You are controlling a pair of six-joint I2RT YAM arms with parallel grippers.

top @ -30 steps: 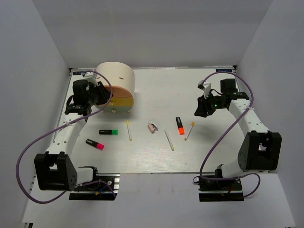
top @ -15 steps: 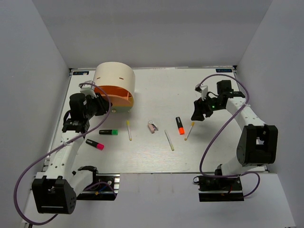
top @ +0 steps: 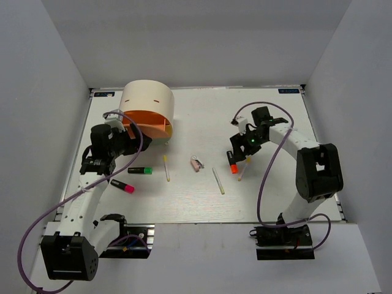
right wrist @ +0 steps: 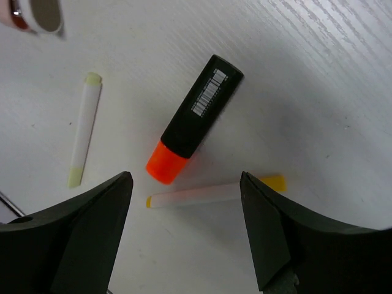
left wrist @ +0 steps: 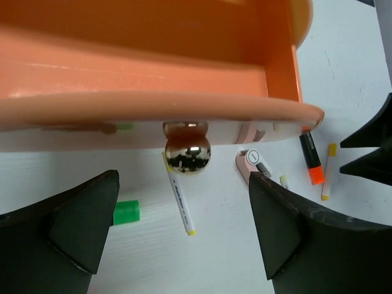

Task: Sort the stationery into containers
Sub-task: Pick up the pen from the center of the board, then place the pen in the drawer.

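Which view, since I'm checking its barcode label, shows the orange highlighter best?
Right wrist: the orange highlighter lies large, barcode visible. Top external shows it small; left wrist, tiny at far right.

White wood-grain table (top: 269, 202) — plain grey walls (top: 43, 98) (three sides), even light

Mirror-bright polished metal on the knob (left wrist: 187, 151); smooth, faintly glossy plastic on the orange drawer (left wrist: 153, 67) above it. Matt white, finely wood-grained desk (right wrist: 318, 73). Matt black plastic on the highlighter (right wrist: 199, 113).
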